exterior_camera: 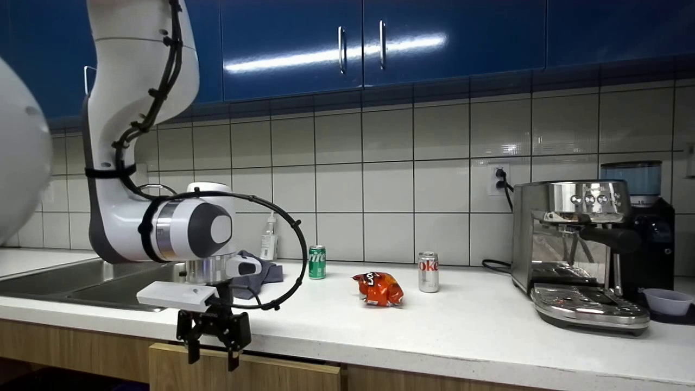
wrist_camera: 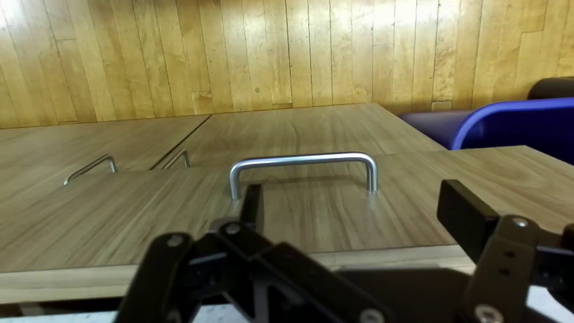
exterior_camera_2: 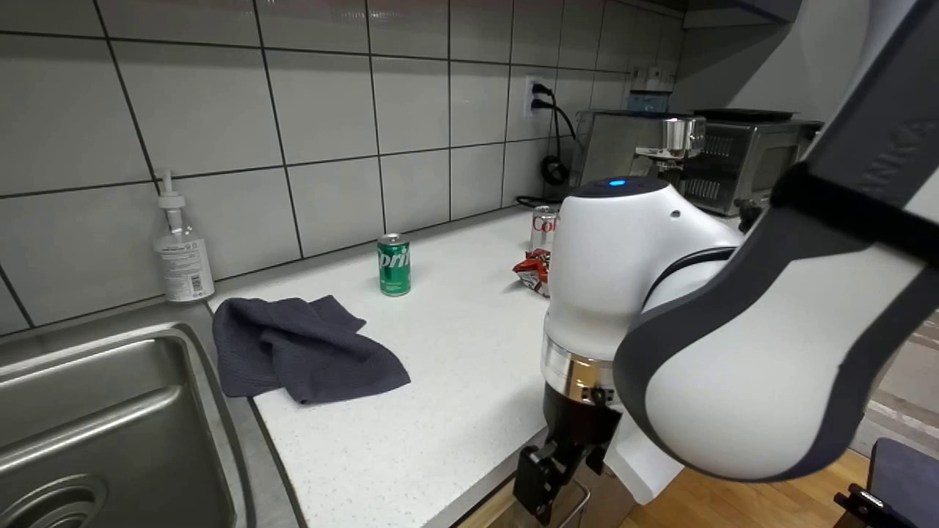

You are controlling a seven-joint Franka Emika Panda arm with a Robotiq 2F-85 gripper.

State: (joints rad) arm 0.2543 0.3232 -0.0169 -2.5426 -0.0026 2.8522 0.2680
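Observation:
My gripper [exterior_camera: 213, 360] hangs pointing down at the counter's front edge, with its two black fingers apart and nothing between them. In the wrist view, the gripper [wrist_camera: 352, 204] is over a wood-grain drawer front [wrist_camera: 314, 220] with a silver bar handle [wrist_camera: 305, 159]. The handle lies beyond the fingertips, and I see no contact. In an exterior view, the drawer front [exterior_camera: 244, 374] stands slightly out from the counter, with a dark gap behind its top edge. The gripper [exterior_camera_2: 561, 480] also shows in an exterior view, partly hiding the handle [exterior_camera_2: 579, 506].
The white counter [exterior_camera: 461, 331] bears a green Sprite can [exterior_camera: 317, 262], an orange chip bag [exterior_camera: 381, 289], a Diet Coke can [exterior_camera: 428, 271] and an espresso machine [exterior_camera: 575, 255]. A grey cloth [exterior_camera_2: 308, 352] and soap bottle [exterior_camera_2: 182, 257] sit by the sink [exterior_camera_2: 198, 367]. A blue bin [wrist_camera: 506, 107] stands below.

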